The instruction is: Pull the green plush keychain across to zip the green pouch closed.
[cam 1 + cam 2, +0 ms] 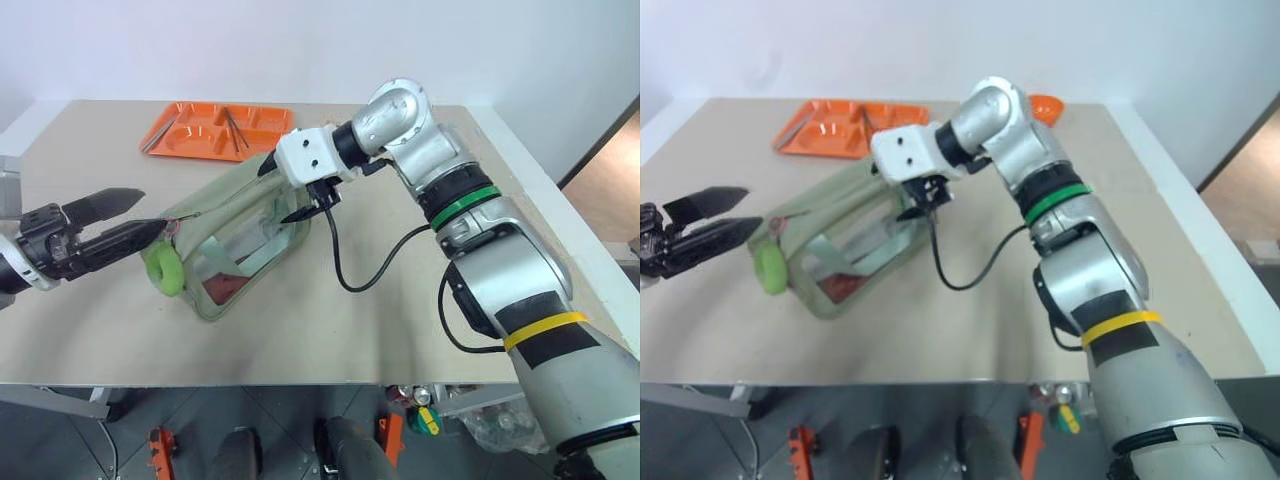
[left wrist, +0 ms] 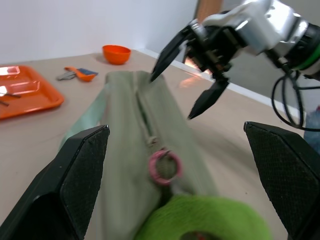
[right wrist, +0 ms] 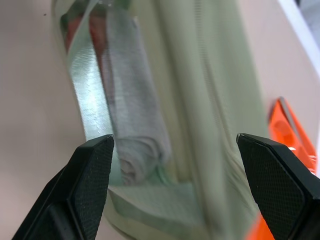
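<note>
Left eye view: at the left edge the left gripper (image 1: 140, 214) is seen with its fingers spread apart, empty, its tips just beside the near end of the green pouch (image 1: 240, 240). The green plush keychain (image 1: 165, 268) hangs at that same end of the pouch, below the tips. The pouch lies on the table (image 1: 300, 330). At its far end the right gripper (image 1: 312, 202) is held open above the top, gripping nothing.

Beige table (image 1: 300, 330), green pouch (image 1: 235, 250) lying on it, orange tray (image 1: 215, 130) (far side), orange bowl (image 2: 116, 53)
</note>
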Robot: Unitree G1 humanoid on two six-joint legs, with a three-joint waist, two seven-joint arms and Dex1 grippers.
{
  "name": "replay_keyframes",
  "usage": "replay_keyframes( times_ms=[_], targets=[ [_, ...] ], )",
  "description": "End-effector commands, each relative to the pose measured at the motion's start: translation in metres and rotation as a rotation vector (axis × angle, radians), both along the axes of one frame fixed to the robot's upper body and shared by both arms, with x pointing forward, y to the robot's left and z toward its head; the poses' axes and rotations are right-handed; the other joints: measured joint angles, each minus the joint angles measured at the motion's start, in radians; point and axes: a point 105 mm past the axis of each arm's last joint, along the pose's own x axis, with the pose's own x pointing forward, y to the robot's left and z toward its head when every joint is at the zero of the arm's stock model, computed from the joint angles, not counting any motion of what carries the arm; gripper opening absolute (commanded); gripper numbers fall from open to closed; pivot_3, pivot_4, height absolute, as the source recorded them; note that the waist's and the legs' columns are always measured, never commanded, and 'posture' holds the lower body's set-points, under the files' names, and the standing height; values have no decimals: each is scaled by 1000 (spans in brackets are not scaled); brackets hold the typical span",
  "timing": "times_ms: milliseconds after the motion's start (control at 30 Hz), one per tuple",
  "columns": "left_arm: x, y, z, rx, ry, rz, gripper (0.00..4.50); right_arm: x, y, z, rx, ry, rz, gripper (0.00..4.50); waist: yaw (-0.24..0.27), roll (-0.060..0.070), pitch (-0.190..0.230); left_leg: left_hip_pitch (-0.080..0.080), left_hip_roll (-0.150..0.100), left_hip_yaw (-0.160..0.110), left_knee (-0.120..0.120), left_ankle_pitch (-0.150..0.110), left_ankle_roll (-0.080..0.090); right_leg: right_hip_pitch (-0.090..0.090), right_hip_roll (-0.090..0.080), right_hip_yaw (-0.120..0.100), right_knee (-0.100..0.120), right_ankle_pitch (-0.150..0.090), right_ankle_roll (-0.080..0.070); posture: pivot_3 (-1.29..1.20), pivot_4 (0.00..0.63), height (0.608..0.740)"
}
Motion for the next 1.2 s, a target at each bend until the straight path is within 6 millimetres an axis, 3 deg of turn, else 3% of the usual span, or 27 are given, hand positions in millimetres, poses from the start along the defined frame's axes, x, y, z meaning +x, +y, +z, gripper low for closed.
replay_keyframes(
  times_ms=[33,233,267,467,633,867,1033,1200],
  targets=[
    [-6,-14,21,59,-81,-44,4476,-1,7,1,-21,-38,25,4052,0,0,0,0,0,0,0,0,0,0,0,0,1,0,0,0,150,740],
    [-3,-8,25,43,-76,-24,4476,3,9,-14,-26,-14,2,4052,-3,0,0,2,0,0,0,0,-1,-1,1,1,6,-2,-2,0,150,740],
    [-2,-6,27,32,-79,-18,4500,4,8,-16,-26,-7,-5,3538,-3,0,0,2,0,0,0,0,-1,-1,2,1,7,-2,-3,0,150,740],
    [2,9,35,-55,-91,29,4500,5,5,-23,-29,31,-25,1598,-2,0,0,2,3,-4,0,1,-1,-2,4,-1,10,-4,-6,0,150,740],
    [3,13,23,-70,-62,55,4500,9,2,-24,-31,37,-54,27,-2,0,0,3,6,-5,0,1,-1,-2,8,-1,10,-4,-8,0,150,740],
    [3,13,16,-92,-53,73,4500,17,-3,-20,-24,4,-107,27,-1,0,0,4,7,-5,0,1,-2,-1,11,-2,11,-3,-10,0,150,740],
    [1,12,14,-118,-53,81,4500,36,-23,23,130,-7,-316,27,2,0,0,3,7,-6,0,3,-5,-1,10,-2,11,-2,-10,0,150,740],
    [0,11,7,-157,-39,88,4500,11,-60,40,37,47,-286,27,5,0,0,-1,5,-5,-1,4,-7,-4,8,-2,10,-3,-8,0,150,740]
  ],
)
